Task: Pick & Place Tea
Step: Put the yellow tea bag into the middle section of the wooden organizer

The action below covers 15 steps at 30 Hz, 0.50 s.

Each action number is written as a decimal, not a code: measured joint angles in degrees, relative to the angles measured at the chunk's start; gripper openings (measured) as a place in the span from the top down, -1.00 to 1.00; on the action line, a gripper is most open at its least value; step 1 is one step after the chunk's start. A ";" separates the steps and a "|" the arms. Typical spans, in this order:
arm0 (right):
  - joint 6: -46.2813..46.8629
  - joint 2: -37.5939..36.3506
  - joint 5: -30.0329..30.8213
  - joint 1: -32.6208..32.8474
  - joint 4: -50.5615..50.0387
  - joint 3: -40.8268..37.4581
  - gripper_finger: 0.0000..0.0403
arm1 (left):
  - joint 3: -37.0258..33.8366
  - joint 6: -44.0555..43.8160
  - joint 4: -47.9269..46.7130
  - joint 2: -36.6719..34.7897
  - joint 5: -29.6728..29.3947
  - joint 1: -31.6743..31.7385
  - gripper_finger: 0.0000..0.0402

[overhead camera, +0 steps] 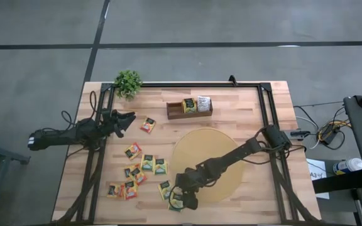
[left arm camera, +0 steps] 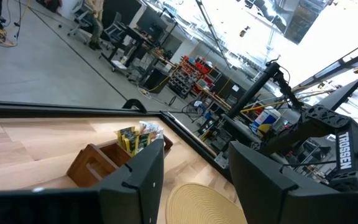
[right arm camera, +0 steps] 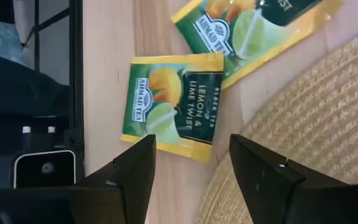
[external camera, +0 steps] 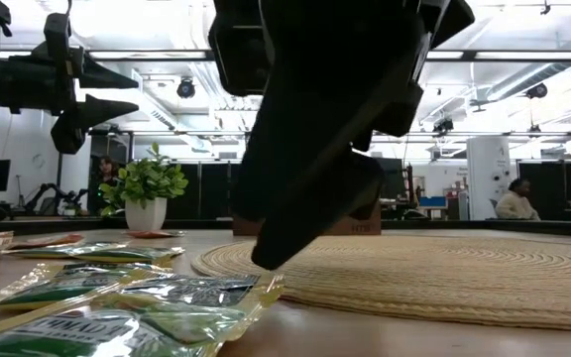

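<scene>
Many small tea sachets lie flat on the wooden table, mostly orange-red, a few yellow-green. Two yellow-green ones lie by the near edge (overhead camera: 166,188), and the nearer one lies in the middle of the right wrist view (right arm camera: 173,106). My right gripper (overhead camera: 182,196) (right arm camera: 188,168) is open and low over the table just short of that sachet, beside the round tan mat (overhead camera: 209,163); in the low view it hangs just above the sachets (external camera: 276,253). My left gripper (overhead camera: 123,120) (left arm camera: 194,180) is open and held in the air at the table's left. The wooden tray (overhead camera: 189,110) holds a few upright sachets (left arm camera: 138,137).
A potted plant (overhead camera: 129,81) stands at the far left corner. The black frame rails (overhead camera: 266,113) run along the table's left, right and far sides. The right arm (overhead camera: 244,150) stretches across the mat. Bare wood lies right of the mat and between the tray and the left sachets.
</scene>
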 joint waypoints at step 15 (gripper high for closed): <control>-3.90 0.06 0.30 0.20 0.03 0.82 -0.01 | 0.00 0.00 0.00 0.00 0.00 0.01 0.13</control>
